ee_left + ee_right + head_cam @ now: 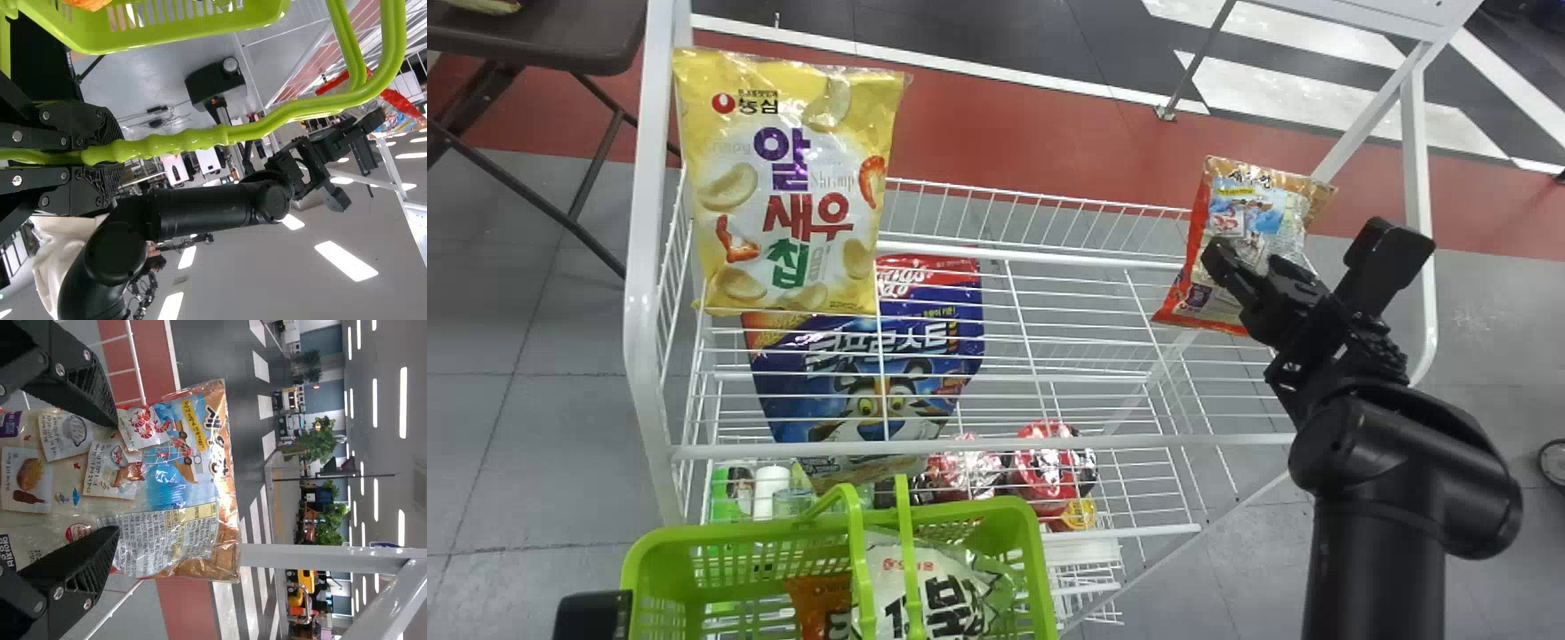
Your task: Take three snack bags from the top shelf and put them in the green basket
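Fingers well apart, the right gripper clasps nothing at the right end of the top shelf, over the face of an orange-and-red snack bag. A yellow-and-white snack bag stands at the shelf's left end. Nearer, the left gripper is closed on the handle of the green basket, which contains a white snack bag.

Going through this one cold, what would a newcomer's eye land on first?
Probably the big yellow bag upright at the top shelf's left end. Next, the bright green basket low in the head view, its handle clamped by the left gripper. Then the open right gripper at the orange-edged bag, far right.
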Tool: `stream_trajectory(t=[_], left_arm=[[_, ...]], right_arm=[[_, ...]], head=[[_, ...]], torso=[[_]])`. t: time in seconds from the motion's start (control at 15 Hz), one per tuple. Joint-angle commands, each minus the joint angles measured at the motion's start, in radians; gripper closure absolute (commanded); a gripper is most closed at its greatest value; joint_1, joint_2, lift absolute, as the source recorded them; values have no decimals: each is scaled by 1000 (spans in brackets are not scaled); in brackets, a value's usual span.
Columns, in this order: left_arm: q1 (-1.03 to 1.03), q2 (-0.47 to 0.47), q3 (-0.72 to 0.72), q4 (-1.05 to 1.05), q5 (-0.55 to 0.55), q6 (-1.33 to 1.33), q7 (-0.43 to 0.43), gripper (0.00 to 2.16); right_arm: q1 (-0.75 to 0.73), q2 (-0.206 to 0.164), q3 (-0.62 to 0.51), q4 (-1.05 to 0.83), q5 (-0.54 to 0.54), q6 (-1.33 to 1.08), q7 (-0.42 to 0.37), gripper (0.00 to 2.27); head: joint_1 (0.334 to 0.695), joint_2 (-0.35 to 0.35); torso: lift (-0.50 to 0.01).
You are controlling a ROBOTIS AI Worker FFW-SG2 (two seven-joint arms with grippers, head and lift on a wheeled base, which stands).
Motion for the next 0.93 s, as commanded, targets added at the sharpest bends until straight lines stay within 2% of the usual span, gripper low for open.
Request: stream_trajectory(t=[0.0, 0.27, 0.6, 0.67, 0.8, 0.87], left_arm=[[-2, 0, 2, 2, 1, 0, 2, 1224], [-6, 0, 2, 4, 1, 6, 4, 1224], [-6, 0, -1, 4, 1, 6, 7, 1224], [-6, 0, -1, 4, 1, 6, 7, 1224], [-6, 0, -1, 4, 1, 9, 8, 1224], [-6, 0, -3, 4, 1, 9, 10, 1224]], right_arm=[[10, -4, 0, 2, -8, 7, 23, 2148], [83, 1, -2, -72, -39, -27, 38, 2196], [263, 12, -15, -303, -168, -8, 46, 2196], [320, 16, -28, -374, -220, 7, 56, 2196], [426, 49, -67, -524, -315, 87, 99, 2192], [468, 78, -98, -607, -359, 179, 138, 2196]], head=[[695, -350], [695, -350], [695, -350], [695, -350], [695, -350], [695, -350]], torso=[[-44], [-44], [-44], [-44], [-44], [-44]])
